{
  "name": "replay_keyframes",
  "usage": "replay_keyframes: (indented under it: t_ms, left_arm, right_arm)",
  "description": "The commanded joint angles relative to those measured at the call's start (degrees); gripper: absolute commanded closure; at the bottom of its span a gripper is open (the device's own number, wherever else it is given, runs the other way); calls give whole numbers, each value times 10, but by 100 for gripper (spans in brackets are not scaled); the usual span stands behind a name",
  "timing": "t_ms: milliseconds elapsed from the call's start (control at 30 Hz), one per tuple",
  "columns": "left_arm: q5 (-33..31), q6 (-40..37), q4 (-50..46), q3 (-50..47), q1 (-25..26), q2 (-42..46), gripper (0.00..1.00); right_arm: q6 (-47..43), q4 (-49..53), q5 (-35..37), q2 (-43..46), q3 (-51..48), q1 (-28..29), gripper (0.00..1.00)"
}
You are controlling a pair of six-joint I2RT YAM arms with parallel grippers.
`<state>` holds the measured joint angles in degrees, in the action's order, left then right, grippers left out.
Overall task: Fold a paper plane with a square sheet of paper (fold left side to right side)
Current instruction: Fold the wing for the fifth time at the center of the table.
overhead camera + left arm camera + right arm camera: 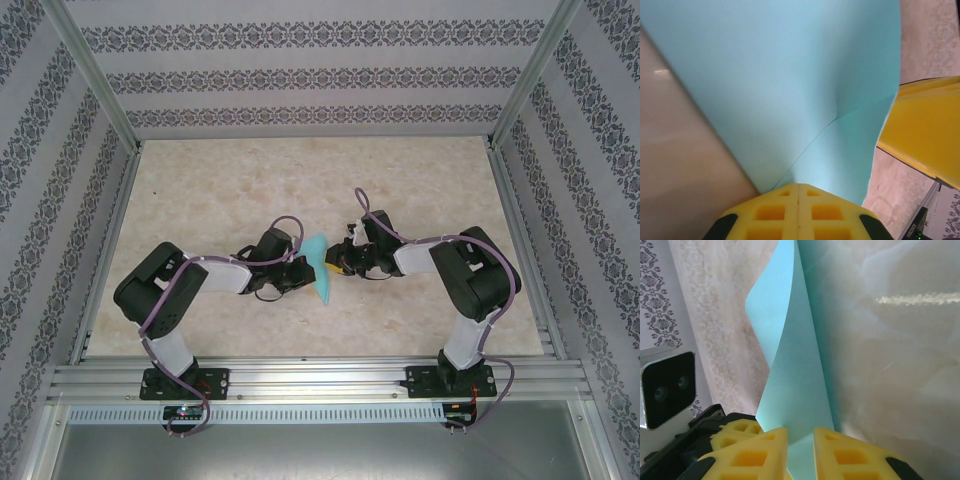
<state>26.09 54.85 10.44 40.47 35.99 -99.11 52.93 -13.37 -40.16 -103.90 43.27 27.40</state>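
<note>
The square sheet of paper [320,268] stands on edge above the middle of the bench [300,180], lifted between the two claws and curved, with only its turquoise face showing. From above, its long axis runs fore and aft, across the line that joins the arms. The left claw [303,272] meets it from the left and the right claw [338,262] from the right, so both are equally near.

On the left wrist camera the left claw [799,187] is pressed together, pinching the sheet [790,75] at its near edge. A soft crease rises from the grip.

On the right wrist camera the right claw [800,432] is slightly spread. The sheet [790,390] runs into the gap, and neither finger visibly presses it.

The fold probably depends on the left claw carrying its side rightward, past the right claw.
</note>
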Motion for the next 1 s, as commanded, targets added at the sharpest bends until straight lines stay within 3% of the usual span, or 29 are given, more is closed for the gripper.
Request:
replay_keyframes:
  t_ms: [0, 300, 367, 967]
  left_arm:
    - [1, 4, -17, -5, -18, 38, 91]
    - [29, 9, -50, 54, -39, 22, 85]
    - [34, 24, -35, 61, -45, 10, 79]
    - [50, 62, 30, 95, -57, -44, 71]
  right_arm:
    - [3, -13, 4, -9, 14, 8, 78]
    - [1, -7, 4, -9, 20, 11, 78]
    - [1, -6, 4, -9, 21, 11, 78]
    - [-6, 9, 4, -11, 28, 16, 78]
